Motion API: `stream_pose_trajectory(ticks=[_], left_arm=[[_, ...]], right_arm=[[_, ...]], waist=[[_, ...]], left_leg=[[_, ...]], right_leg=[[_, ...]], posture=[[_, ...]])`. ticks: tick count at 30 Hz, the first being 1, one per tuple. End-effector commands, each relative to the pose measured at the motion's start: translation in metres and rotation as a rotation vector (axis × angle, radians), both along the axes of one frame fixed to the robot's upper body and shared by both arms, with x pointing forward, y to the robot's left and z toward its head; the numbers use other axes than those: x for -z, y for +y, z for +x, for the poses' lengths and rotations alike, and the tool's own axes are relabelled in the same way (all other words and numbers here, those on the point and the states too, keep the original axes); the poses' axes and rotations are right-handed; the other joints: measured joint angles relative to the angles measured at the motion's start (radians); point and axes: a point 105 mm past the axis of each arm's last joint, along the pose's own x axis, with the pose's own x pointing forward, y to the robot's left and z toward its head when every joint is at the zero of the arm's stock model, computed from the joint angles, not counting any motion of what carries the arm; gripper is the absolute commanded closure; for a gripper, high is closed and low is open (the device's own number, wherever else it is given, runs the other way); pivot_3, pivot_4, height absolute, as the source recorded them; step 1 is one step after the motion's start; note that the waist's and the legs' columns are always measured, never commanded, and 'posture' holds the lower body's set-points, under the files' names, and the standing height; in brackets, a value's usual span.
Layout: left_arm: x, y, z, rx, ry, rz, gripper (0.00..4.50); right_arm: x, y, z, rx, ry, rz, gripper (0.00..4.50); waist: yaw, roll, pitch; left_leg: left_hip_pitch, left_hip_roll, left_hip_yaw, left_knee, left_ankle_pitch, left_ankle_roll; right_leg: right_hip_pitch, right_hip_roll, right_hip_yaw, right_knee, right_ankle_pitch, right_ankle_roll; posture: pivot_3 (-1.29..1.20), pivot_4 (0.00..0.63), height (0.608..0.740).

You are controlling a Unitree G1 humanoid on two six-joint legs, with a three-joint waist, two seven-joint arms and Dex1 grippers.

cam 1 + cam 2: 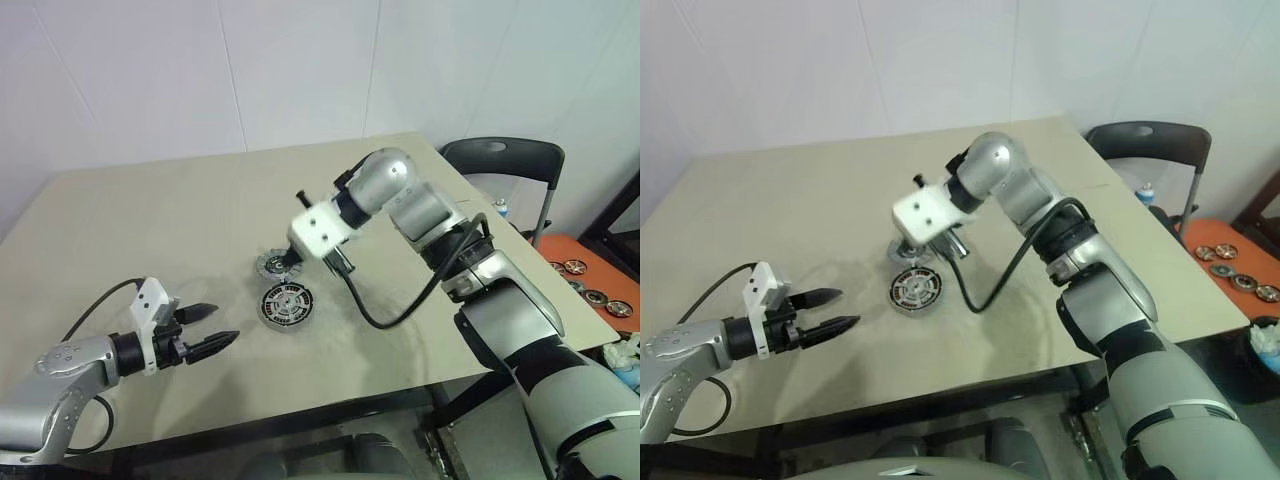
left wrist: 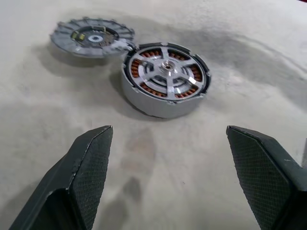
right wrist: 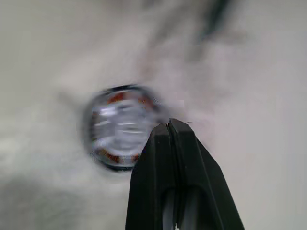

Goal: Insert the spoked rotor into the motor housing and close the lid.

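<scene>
Nearest you, the left end effector [image 1: 205, 328] hovers low over the tabletop [image 1: 150, 240], fingers spread wide and empty, aimed at the parts. Just beyond sits the motor housing [image 2: 165, 79], copper windings showing through spokes, so the spoked rotor [image 2: 166, 72] looks already seated; judged only. The lid [image 2: 91, 37] lies flat beside it, rims about touching, on the far side. The right end effector [image 3: 168, 125] hangs above both, fingers pressed together, gripping nothing. For the closing step, open it before descending, take the lid by its ribbed rim, set it down level. Tabletop beige, matte; white wall behind, a dark chair [image 1: 500, 160] at right
</scene>
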Motion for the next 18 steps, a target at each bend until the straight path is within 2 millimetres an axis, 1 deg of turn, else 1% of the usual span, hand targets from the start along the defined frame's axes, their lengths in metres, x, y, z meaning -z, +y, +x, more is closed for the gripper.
stream_pose_trajectory(ticks=[1, 4, 8, 9, 13, 18], left_arm=[[-0.005, -0.006, 0.0, 0.022, -0.035, 0.011, 0.47], [-0.005, -0.01, -0.001, 0.026, -0.039, 0.006, 0.47], [-0.004, -0.013, -0.004, 0.022, -0.04, -0.001, 0.47], [-0.004, -0.012, -0.005, 0.019, -0.038, -0.002, 0.47], [-0.003, -0.01, -0.006, 0.005, -0.039, -0.003, 0.47], [-0.003, -0.01, -0.004, -0.001, -0.043, -0.005, 0.47]], right_arm=[[0.009, -0.008, 0.001, -0.137, -0.1, -0.111, 4.48], [0.018, -0.006, 0.003, -0.193, -0.144, -0.132, 3.92], [0.025, -0.01, 0.017, -0.185, -0.249, -0.206, 2.61], [0.025, -0.011, 0.021, -0.179, -0.272, -0.219, 2.35], [0.027, -0.01, 0.028, -0.159, -0.308, -0.232, 2.35], [0.034, -0.005, 0.026, -0.158, -0.287, -0.226, 2.35]], waist=[[0.0, 0.0, 0.0], [-0.001, 0.0, 0.0], [-0.003, 0.001, 0.0], [-0.002, 0.001, 0.0], [-0.001, 0.001, 0.001], [-0.001, 0.001, 0.001]], left_leg=[[0.0, 0.0, 0.0, 0.0, 0.0, 0.0], [0.0, 0.0, 0.0, -0.001, 0.0, 0.0], [0.0, 0.0, 0.0, -0.002, 0.0, 0.0], [0.0, 0.0, 0.0, -0.002, 0.0, 0.0], [0.0, 0.0, 0.0, -0.002, 0.0, -0.001], [0.0, 0.0, 0.0, -0.001, 0.0, -0.001]], right_leg=[[0.0, 0.0, 0.0, 0.0, 0.0, 0.0], [0.0, 0.0, 0.0, 0.0, 0.0, 0.0], [-0.003, 0.001, 0.001, 0.002, 0.0, 0.0], [-0.003, 0.001, 0.001, 0.002, 0.0, 0.0], [-0.003, 0.001, 0.001, 0.003, 0.0, -0.001], [-0.002, 0.001, 0.001, 0.003, 0.0, -0.001]], posture=[[0.0, 0.0, 0.74], [0.0, 0.0, 0.74], [0.0, 0.0, 0.74], [0.0, 0.0, 0.74], [0.0, 0.0, 0.74], [0.0, 0.0, 0.74]])
